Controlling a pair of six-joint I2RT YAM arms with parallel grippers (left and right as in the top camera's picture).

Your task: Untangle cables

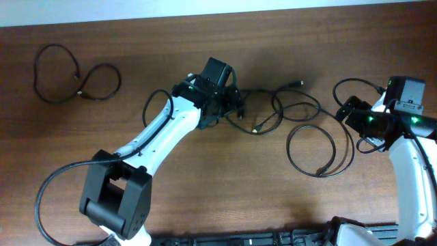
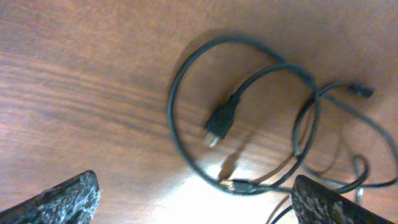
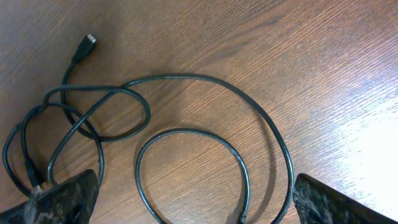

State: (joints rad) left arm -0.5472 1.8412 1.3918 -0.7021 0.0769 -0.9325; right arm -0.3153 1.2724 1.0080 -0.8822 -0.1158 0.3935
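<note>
Toward the far-left corner of the counter (image 1: pixel 205 195), one loose cable (image 1: pixel 80 92) is lying by itself in two slack loops, well apart from the rest, so that part of the job is looking done. Past the middle of the counter, toward the right edge, the tangled pair (image 1: pixel 275 102) is sprawling in overlapping rings. Its end plug (image 1: pixel 298 83) is pointing toward the right edge, and a big loop (image 1: pixel 319 173) is spreading nearer the front edge.

The left gripper (image 2: pixel 198 196) is hovering over the left end of that pair with its fingers standing wide and nothing between them. Its wrist view is showing a black plug (image 2: pixel 219 122) lying inside a ring just ahead, with strands crossing beside the right finger. The right gripper (image 3: pixel 196 193) is sitting near the right edge, also spread wide and holding nothing, and is looking down on the big loop.

By my reading, the step in hand is separating these two cords, and neither is being gripped yet. The next move is calling for one gripper to pinch a strand close to the crossing. The other should then be drawing a free plug end back out through the ring, slowly, since dragging a loop sideways would likely be tightening the knot.
</note>
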